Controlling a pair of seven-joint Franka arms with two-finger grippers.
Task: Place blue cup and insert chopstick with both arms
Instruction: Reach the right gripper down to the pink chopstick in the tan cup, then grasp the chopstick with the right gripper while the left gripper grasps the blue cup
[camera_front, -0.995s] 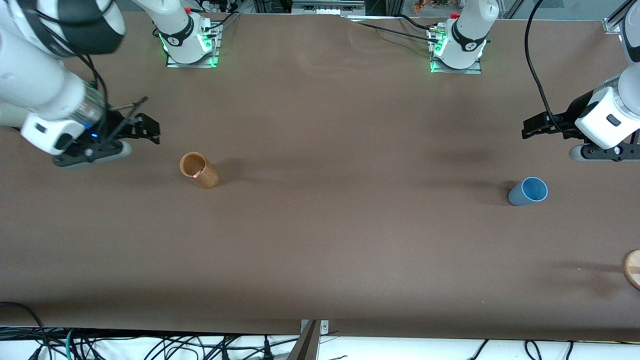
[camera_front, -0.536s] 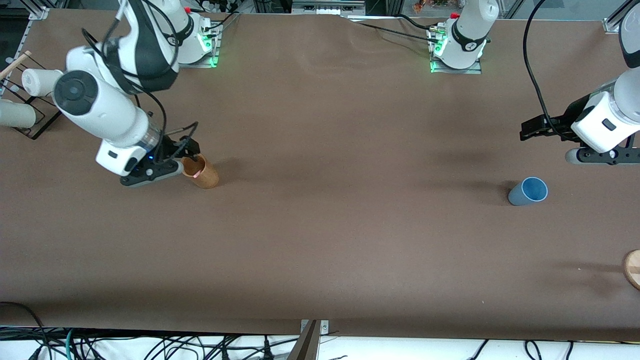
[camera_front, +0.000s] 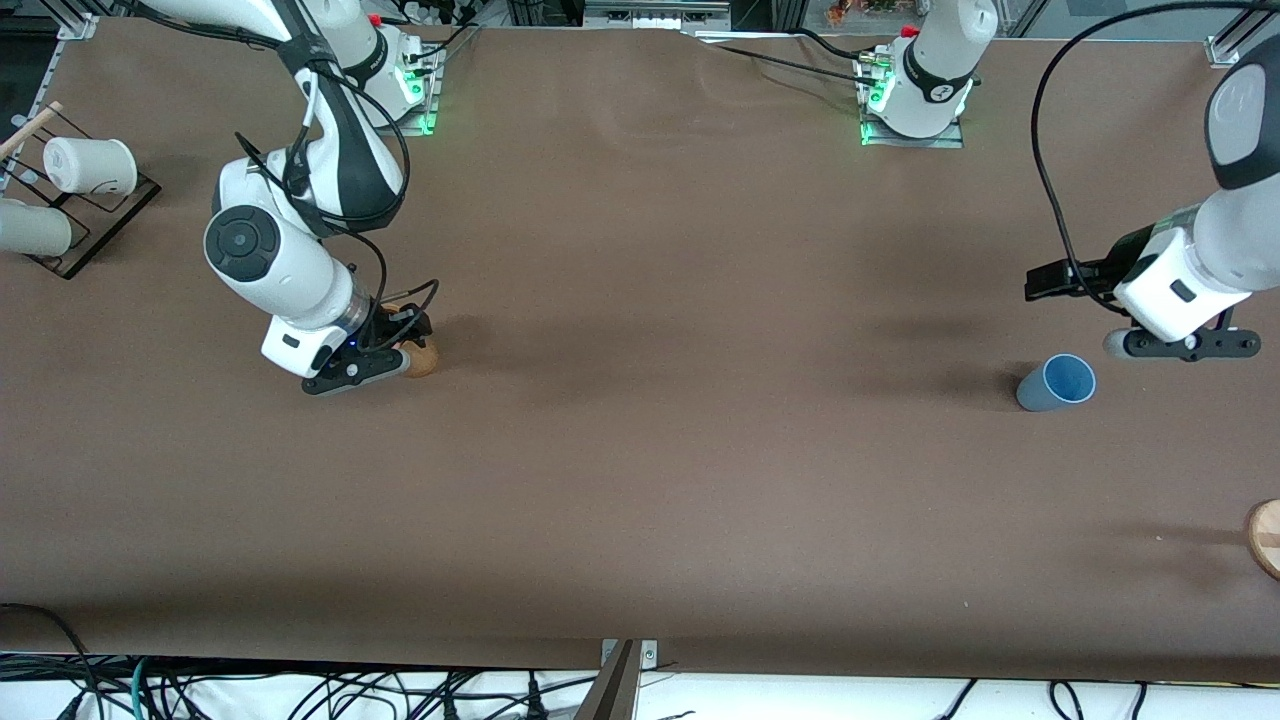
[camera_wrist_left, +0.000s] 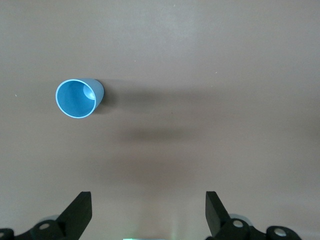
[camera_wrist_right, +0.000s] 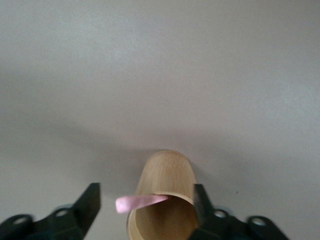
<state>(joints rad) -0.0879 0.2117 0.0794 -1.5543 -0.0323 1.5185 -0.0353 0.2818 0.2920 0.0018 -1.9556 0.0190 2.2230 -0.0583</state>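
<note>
Wooden holder (camera_wrist_right: 165, 197) sitting between the right gripper's (camera_wrist_right: 147, 200) spread fingers, chopstick (camera_wrist_right: 140, 202) poking out over its rim.
Right jaws are flanking the holder toward the right arm's end of the table (camera_front: 640, 500), not visibly clamping it; left gripper (camera_wrist_left: 147, 212) is hovering with jaws wide and empty near the blue cup (camera_front: 1056, 382); cup is standing upright toward the left arm's end.

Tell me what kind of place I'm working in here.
Most likely a robotics lab bench, not a kitchen. Two arms are bolted to a table under plain brown covering, loose cables hang along its edge, and only a few props stand on it, including a blue cup, a wooden holder and a rack with white cups.
</note>
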